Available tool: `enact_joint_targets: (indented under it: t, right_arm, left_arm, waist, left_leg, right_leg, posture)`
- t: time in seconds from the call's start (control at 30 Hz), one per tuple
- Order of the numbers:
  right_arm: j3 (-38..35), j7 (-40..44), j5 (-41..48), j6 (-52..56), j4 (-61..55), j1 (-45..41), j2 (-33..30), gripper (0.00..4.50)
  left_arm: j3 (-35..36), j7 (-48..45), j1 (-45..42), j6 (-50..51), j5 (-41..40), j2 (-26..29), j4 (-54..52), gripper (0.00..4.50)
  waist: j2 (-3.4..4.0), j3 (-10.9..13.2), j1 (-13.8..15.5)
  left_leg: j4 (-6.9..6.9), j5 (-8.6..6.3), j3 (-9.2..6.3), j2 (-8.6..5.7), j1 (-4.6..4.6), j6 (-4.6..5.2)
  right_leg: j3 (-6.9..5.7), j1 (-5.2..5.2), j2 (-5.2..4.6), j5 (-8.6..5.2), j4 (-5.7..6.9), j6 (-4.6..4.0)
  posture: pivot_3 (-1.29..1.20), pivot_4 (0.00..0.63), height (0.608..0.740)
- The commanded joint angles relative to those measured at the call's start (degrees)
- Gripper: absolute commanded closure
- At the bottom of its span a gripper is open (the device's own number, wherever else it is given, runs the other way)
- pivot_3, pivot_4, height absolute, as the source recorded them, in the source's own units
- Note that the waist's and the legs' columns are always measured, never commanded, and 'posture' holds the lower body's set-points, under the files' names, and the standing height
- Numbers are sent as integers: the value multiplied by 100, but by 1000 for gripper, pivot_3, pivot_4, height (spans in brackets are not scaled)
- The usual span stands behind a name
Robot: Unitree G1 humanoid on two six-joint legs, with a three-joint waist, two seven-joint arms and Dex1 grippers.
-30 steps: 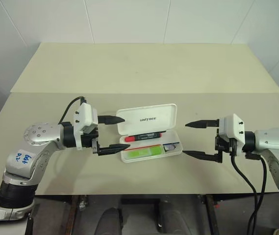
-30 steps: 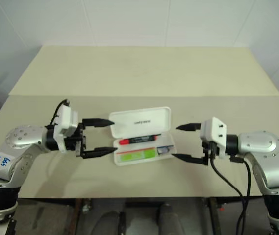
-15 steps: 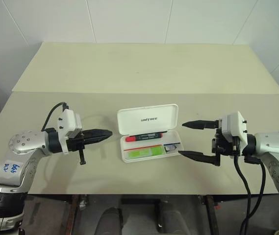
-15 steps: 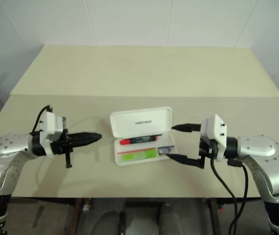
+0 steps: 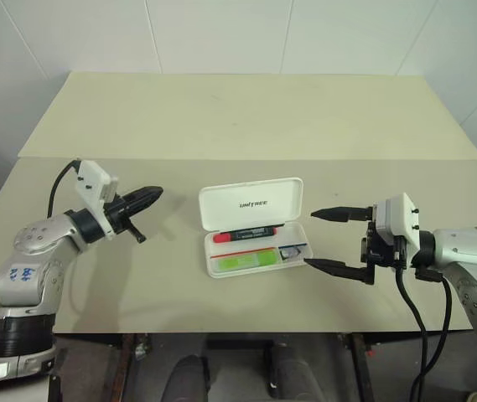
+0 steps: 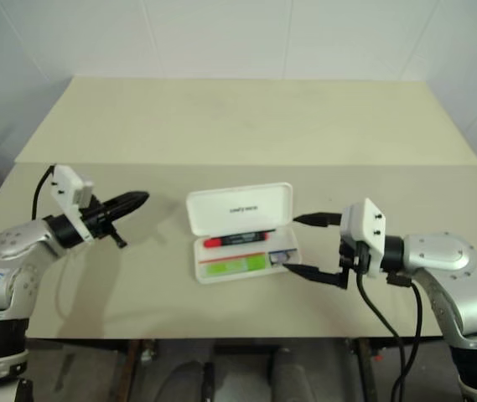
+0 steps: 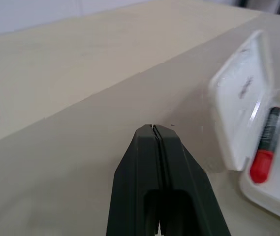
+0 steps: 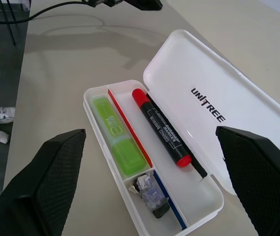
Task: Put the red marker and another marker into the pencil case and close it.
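Observation:
The white pencil case (image 5: 251, 203) lies open at the table's middle, its lid standing up at the back. The red marker (image 5: 245, 234) rests in the rear compartment and the light-green highlighter (image 5: 244, 260) in the front one. My left gripper (image 5: 156, 193) is shut on nothing and hovers well to the left of the case, pointing toward it. At the case's right end my right gripper (image 5: 308, 238) stands open, one finger (image 5: 334, 213) behind the case's line and the other nearer the front. In the right wrist view the marker (image 8: 162, 129) and highlighter (image 8: 112, 142) lie side by side.
A small compartment at the case's right end holds little dark and pale bits (image 8: 149, 194). The cream table (image 5: 221, 117) runs far back beyond a seam. Its front edge (image 5: 238, 328) is close below the case. Cables hang off both wrists.
My left gripper was open at the case's left end. It has shut and drawn away to the left. The right gripper has stayed in place, open.

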Motion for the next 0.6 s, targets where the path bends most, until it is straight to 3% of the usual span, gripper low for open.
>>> enact_joint_targets:
  t: [0.03, 0.17, 0.37, 0.6]
  right_arm:
    - [-13, -59, -3, -93, -130, -121, 25, 0]
    - [29, -117, -10, -78, -156, -189, 55, 0]
    - [82, -226, -16, -80, -188, -259, 89, 0]
    - [126, -363, -36, -101, -259, -201, 156, 0]
  left_arm:
    - [-364, 56, -310, 272, 102, -111, 16, 4486]
    - [-947, -117, -539, 342, 417, -122, 220, 4486]
    - [-1185, 124, -1003, 455, 665, -501, 813, 4486]
    - [-1216, -12, -1235, 462, 640, -735, 807, 4486]
  waist:
    - [-1, 0, 4]
    - [-1, 0, 7]
    - [-4, 2, 2]
    - [-4, 2, 9]
  left_leg:
    - [0, 0, 0, 0, -1, 0]
    - [0, 0, -1, -1, 0, 0]
    - [2, 0, 0, -1, 0, 0]
    - [2, 0, 0, -1, -3, 0]
  right_leg:
    - [0, 0, 0, 0, 0, 0]
    - [-1, -1, 3, 0, 0, 0]
    - [0, -1, 4, 0, 4, 0]
    - [0, -2, 4, 0, 1, 1]
  posture:
    - [0, 150, 740]
    - [0, 150, 740]
    - [0, 150, 740]
    - [0, 150, 740]
